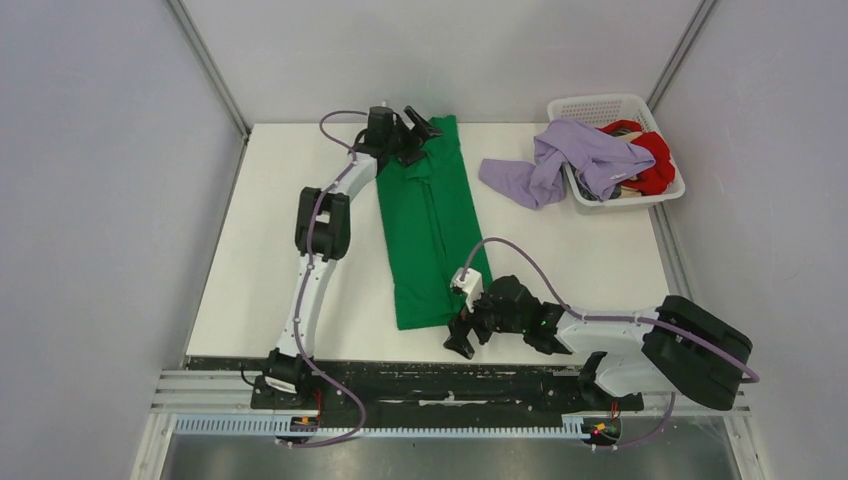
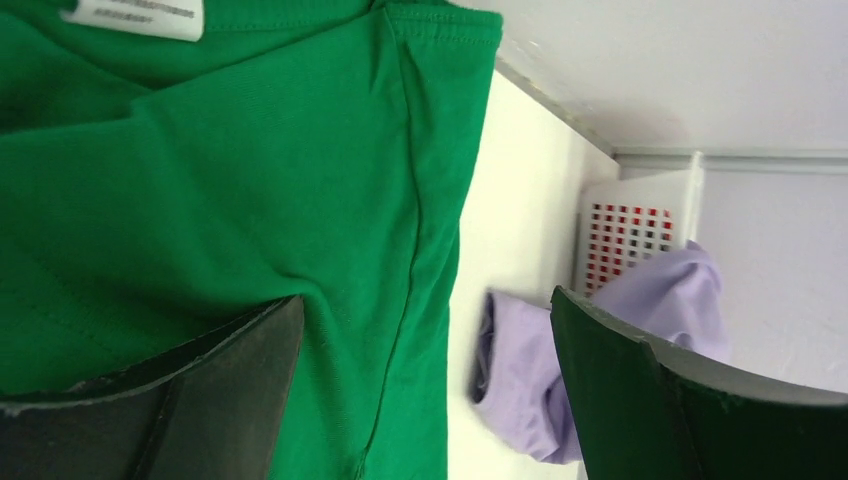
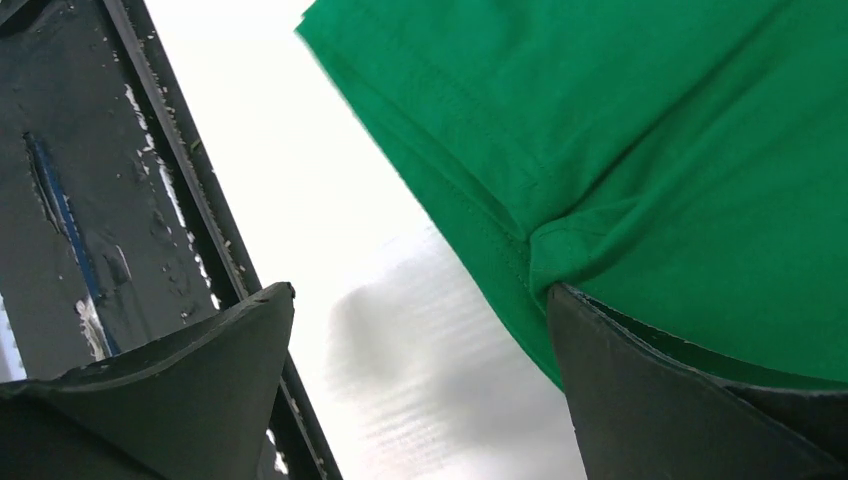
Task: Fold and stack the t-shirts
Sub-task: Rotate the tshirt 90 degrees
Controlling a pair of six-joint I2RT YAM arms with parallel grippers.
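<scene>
The bright green t-shirt point(image 1: 430, 225) lies folded into a long strip down the middle of the table. My left gripper point(image 1: 415, 127) is open over its far end, by the collar. In the left wrist view point(image 2: 427, 296) one finger point(image 2: 200, 390) rests over the green cloth point(image 2: 250, 170). My right gripper point(image 1: 461, 338) is open at the shirt's near right corner. In the right wrist view point(image 3: 420, 290) one fingertip point(image 3: 640, 390) touches the green hem point(image 3: 520, 240), which puckers there. The pale lavender t-shirt point(image 1: 560, 160) hangs out of the basket onto the table. The red t-shirt point(image 1: 655, 160) lies in the basket.
The white lattice basket point(image 1: 600, 105) stands at the far right corner. The lavender shirt point(image 2: 520, 380) and the basket point(image 2: 625, 235) also show in the left wrist view. A black rail point(image 1: 420, 365) runs along the table's near edge, close under the right gripper point(image 3: 70, 200). Grey walls enclose the table.
</scene>
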